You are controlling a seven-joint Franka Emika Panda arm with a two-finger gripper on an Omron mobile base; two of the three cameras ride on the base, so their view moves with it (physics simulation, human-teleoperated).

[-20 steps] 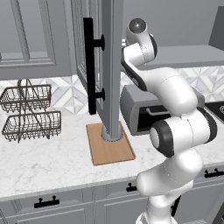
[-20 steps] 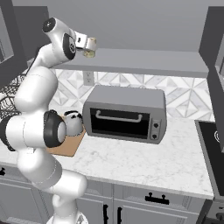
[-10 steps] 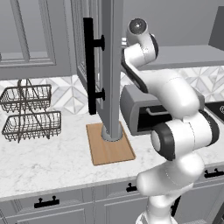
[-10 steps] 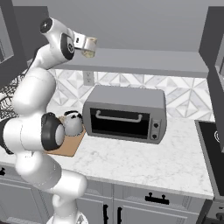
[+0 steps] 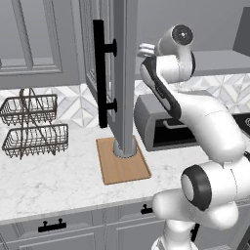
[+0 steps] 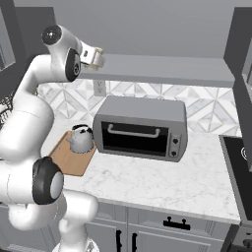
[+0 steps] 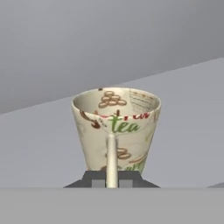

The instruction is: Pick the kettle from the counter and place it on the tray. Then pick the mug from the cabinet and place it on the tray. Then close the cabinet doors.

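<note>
The mug (image 7: 116,124), pale with brown and green "tea" print, stands on the grey shelf (image 6: 162,69) of the cabinet. My gripper (image 7: 112,180) is shut on its handle, which faces the hand. From the right base view the gripper (image 6: 92,54) reaches up to the shelf edge with the mug (image 6: 100,59) at its tip. The silver kettle (image 6: 81,139) sits on the wooden tray (image 6: 69,160) on the counter (image 6: 162,182). One cabinet door (image 5: 124,73) hangs open in front of the tray (image 5: 122,168) and hides most of the kettle.
A large grey toaster oven (image 6: 142,129) stands right of the tray. Dark wire baskets (image 5: 34,127) sit at the left of the counter. The open door's black bar handle (image 5: 100,73) is close to my arm. A dark stove top (image 6: 238,162) lies at the far right.
The jaws have closed on the mug's handle. The arm has clearly moved, and the mug stays at the shelf.
</note>
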